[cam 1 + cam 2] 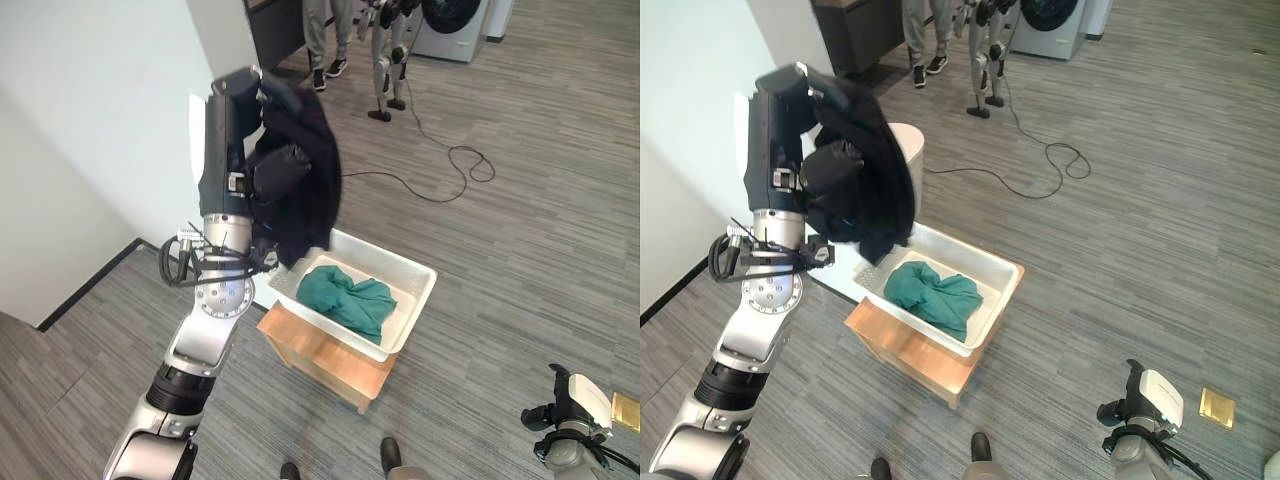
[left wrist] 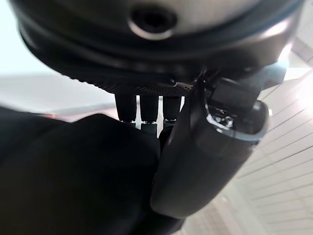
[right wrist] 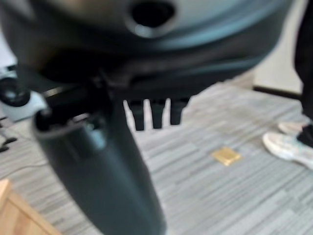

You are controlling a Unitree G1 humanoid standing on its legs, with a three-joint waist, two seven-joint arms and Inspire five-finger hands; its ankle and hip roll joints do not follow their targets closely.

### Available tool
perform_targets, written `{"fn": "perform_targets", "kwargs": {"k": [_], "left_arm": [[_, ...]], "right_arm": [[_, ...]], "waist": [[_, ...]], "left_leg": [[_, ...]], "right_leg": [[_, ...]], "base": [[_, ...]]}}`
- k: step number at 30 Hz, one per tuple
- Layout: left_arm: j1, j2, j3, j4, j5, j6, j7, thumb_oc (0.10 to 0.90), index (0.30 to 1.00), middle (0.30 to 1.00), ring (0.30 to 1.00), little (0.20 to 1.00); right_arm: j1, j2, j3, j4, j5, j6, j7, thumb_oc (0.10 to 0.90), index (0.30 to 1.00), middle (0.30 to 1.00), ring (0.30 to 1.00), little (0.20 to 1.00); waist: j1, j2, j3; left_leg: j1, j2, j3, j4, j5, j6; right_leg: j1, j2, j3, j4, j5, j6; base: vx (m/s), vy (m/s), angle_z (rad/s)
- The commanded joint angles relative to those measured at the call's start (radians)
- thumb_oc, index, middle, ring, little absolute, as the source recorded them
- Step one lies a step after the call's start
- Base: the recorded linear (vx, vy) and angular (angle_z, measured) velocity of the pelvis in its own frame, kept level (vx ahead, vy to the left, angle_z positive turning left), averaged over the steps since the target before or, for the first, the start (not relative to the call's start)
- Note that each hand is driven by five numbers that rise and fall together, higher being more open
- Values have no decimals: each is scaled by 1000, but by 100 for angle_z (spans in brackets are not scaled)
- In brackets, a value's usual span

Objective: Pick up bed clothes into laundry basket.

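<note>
Dark navy cloth, a soft garment (image 1: 305,170), hangs high in the air from the robot's left hand (image 1: 275,170). The hand is raised at the end of the upright silver-grey left arm, and the cloth drapes over and around it, with its lower end hanging down just above the near left corner of the white rectangular plastic laundry basket (image 1: 420,275). In the left wrist view the dark fingers (image 2: 142,110) go down into the same dark cloth (image 2: 73,171) and the thumb (image 2: 195,166) curls beside it, so the hand has a closed hold on the garment.

Inside the basket lies 1 crumpled teal green cloth (image 1: 348,298), resting on the bottom, more toward the near side. The basket stands on a low light brown wooden box (image 1: 325,362), which sits on the grey striped carpet floor (image 1: 520,200).

The right hand (image 3: 156,115) is low at the robot's right side, well apart from the basket. In the right wrist view its short dark fingers point straight out over the floor and hold nothing, with the thumb relaxed beside them. A small flat golden square plate (image 3: 225,155) lies on the floor past the fingers.

Farther away, a person's legs with dark shoes (image 1: 325,40) stand near a dark cabinet (image 1: 275,30). A white round-door washing machine (image 1: 455,25) stands at the far side.
</note>
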State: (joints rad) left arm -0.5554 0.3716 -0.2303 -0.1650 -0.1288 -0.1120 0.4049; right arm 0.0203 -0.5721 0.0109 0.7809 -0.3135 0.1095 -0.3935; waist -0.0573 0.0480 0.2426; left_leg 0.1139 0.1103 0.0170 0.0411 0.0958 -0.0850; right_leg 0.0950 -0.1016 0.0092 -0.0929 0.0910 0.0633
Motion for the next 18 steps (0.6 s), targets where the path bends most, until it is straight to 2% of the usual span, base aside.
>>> {"fn": "perform_targets", "kwargs": {"k": [1,2,4,7,9,12,18], "left_arm": [[-190,55,19,-1,-58,-175,25,400,300,300,300,300],[-201,63,11,0,-81,-186,20,400,300,300,300,300],[-231,57,-10,-2,-99,-185,24,400,300,300,300,300],[-259,46,-26,29,-106,-175,33,400,300,300,300,300],[-315,5,-77,128,-124,-164,32,400,300,300,300,300],[-332,-20,-107,159,-117,-157,26,400,300,300,300,300],[-339,-45,-134,219,-50,-122,38,400,300,300,300,300]], "right_arm": [[-92,-82,45,-6,18,-43,-25,800,900,900,900,900],[-97,-90,55,4,13,-39,-16,800,900,900,900,900],[-104,-99,70,29,13,-35,-12,800,900,900,900,900],[-110,-88,83,18,18,-37,4,800,900,900,900,900],[-170,-93,113,104,58,-38,10,800,900,900,900,900],[-218,-85,146,160,84,-38,17,800,900,900,900,900],[-251,-78,161,199,111,-45,12,800,900,900,900,900]], "waist": [[75,-49,-87],[77,-46,-93],[72,-34,-107],[59,-28,-123],[47,-19,-137],[40,-11,-141],[31,-10,-143]], "left_leg": [[-116,-98,-243,48,-116,-11],[-108,-114,-267,41,-124,-5],[-68,-104,-256,-4,-121,9],[-37,-87,-226,-39,-110,12],[-4,-74,-204,-78,-104,14],[17,-65,-184,-106,-99,13],[5,-63,-170,-128,-92,12]], "right_leg": [[54,15,-33,6,-138,38],[49,23,-9,6,-126,36],[50,36,20,9,-120,31],[64,38,28,7,-127,33],[76,38,23,6,-132,34],[77,39,22,6,-135,36],[51,39,28,6,-126,48]], "base": [[10,-37,-64],[52,-20,-76],[91,17,-46],[111,25,-27],[74,26,-36],[37,23,-10],[2,19,-5]]}}
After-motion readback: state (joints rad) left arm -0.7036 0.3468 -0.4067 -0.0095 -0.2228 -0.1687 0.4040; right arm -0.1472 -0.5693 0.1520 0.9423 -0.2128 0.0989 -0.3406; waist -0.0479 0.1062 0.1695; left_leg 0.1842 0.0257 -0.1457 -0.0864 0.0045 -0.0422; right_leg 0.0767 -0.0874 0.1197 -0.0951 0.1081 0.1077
